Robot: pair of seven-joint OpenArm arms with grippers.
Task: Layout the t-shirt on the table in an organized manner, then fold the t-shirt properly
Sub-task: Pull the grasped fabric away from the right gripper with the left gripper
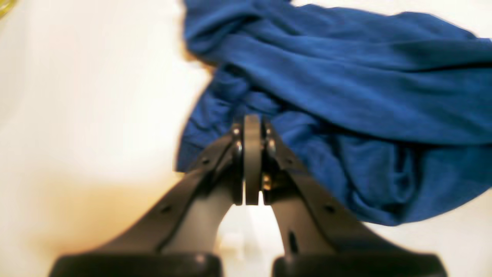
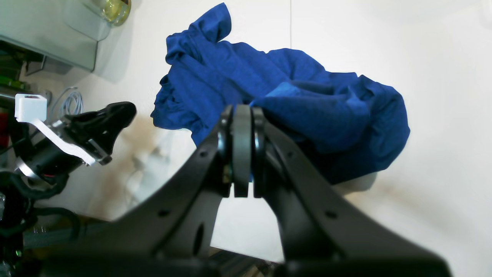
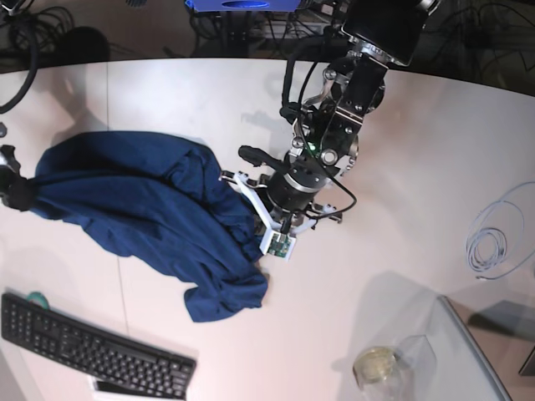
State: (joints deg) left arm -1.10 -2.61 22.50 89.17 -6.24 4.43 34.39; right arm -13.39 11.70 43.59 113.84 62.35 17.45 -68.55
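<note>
The shirt [image 3: 142,213] is lying bunched and rumpled on the white table [image 3: 435,142], spreading from the left edge of the base view toward the middle, with one lobe of cloth drooping down toward the keyboard [image 3: 92,351].

The left claw [image 1: 252,161] is showing its jaws pressed together, and in its wrist view the tips are sitting right at the crumpled edge of the shirt [image 1: 346,77]; whether any cloth is pinched between them cannot be told, since the tips are hiding the spot. In the base view this arm is reaching down from the top and ending just at the shirt's right side, where the folds are piling up.

The right claw [image 2: 242,150] is likewise showing closed jaws, with a raised heap of the shirt [image 2: 300,100] standing just behind its tips. Blue cloth is lying against the tips (a small lighter patch of fabric is showing beside them), but a grip cannot be confirmed. In the base view only a dark piece of this arm is showing at the far left edge, touching the shirt's left end.

A coil of pale cable [image 3: 493,242] is resting well apart on the right, and a glass jar [image 3: 376,366] is standing near the bottom, beside a glass panel [image 3: 481,351].
</note>
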